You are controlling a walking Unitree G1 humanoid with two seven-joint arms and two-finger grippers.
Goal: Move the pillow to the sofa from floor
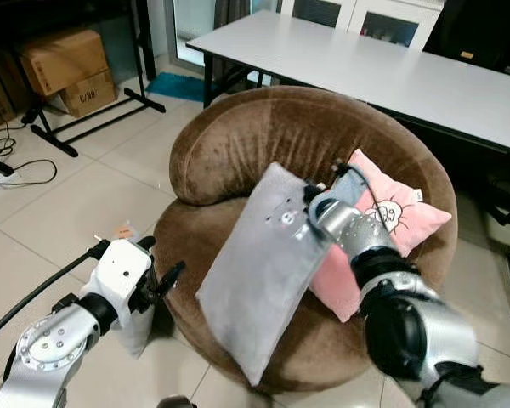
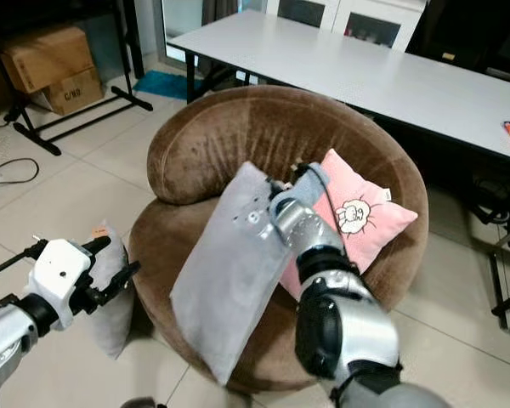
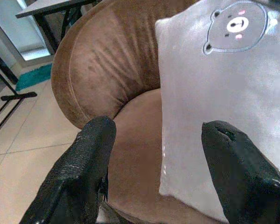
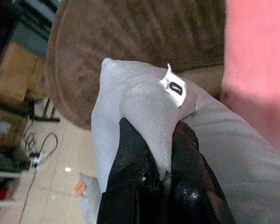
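Observation:
A grey pillow (image 1: 259, 272) printed with a small bear face hangs tilted over the seat of the round brown sofa (image 1: 263, 127). Its lower corner reaches past the seat's front edge. My right gripper (image 4: 163, 154) is shut on the pillow's upper edge, near the white tag. My left gripper (image 1: 161, 259) is open with nothing in it, low by the sofa's front left side and a short way from the pillow. In the left wrist view its fingers (image 3: 79, 177) frame the sofa seat and the pillow's side.
A pink pillow (image 1: 395, 217) leans on the sofa's right backrest, behind the grey one. Another grey cushion (image 2: 110, 297) stands on the tiled floor against the sofa, under my left arm. A white table (image 1: 365, 68) runs behind; cardboard boxes (image 1: 68, 64) and a black rack foot (image 1: 93, 119) are at far left.

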